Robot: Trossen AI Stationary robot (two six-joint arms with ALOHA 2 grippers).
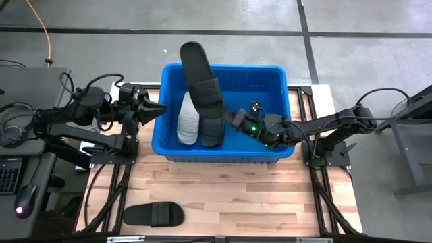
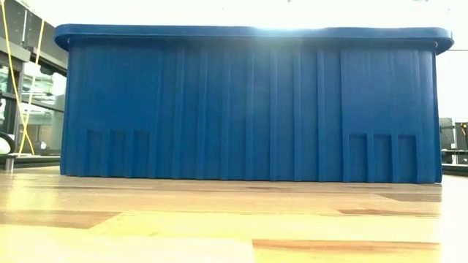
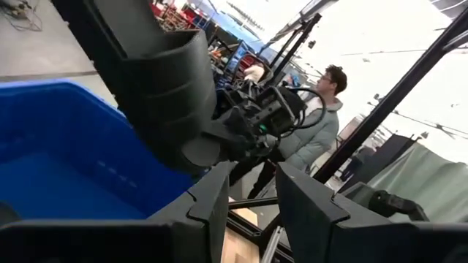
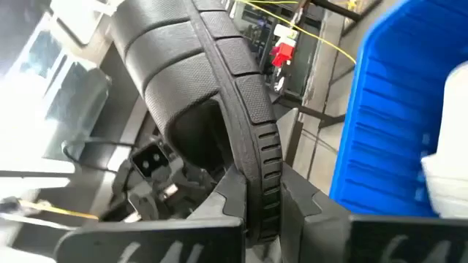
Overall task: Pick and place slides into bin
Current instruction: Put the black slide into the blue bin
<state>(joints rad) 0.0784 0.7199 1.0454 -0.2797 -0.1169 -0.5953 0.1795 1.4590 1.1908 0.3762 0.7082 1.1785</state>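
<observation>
Ribbed black slide (image 4: 248, 139), blue bin (image 1: 277, 88)

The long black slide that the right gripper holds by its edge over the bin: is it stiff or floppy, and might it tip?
The black slide juts out unbent from the right gripper, so probably stiff and light. Pinched only at its ribbed sole edge, it may pivot. Released, it would likely drop into the blue bin.

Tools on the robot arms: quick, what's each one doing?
Left tool: open, holding nothing.
Right tool: closed on the long black rubber slide.
</observation>
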